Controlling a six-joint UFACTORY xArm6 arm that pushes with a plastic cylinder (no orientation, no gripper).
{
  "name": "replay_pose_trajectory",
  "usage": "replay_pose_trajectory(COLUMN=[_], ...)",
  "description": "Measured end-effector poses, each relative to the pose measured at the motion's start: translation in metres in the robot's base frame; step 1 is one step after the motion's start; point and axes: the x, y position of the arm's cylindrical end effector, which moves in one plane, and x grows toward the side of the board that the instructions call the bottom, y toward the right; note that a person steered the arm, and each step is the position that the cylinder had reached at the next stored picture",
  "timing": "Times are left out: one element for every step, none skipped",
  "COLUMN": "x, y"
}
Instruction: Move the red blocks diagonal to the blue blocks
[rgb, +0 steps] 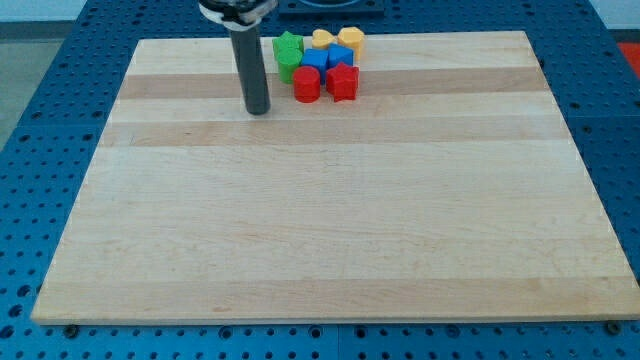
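tip: bare rod, no pincer, left of cluster
red blocks: light, rigid, likely slide easily; push flat sides
blue blocks: touching behind

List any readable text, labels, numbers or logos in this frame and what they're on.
None: no readable text, label, number or logo anywhere in the camera view.
The wooden board, the rod and my tip carry no markings.
The red blocks, blue blocks, green blocks and yellow blocks are plain.
The dark equipment at the view's top is cropped; nothing legible.
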Motion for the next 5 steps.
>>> replay_pose_trajectory(x=[-0.023, -0.042, -0.047, -0.042, -0.021], y=[-0.011, -0.009, 0.031, 0.09, 0.138])
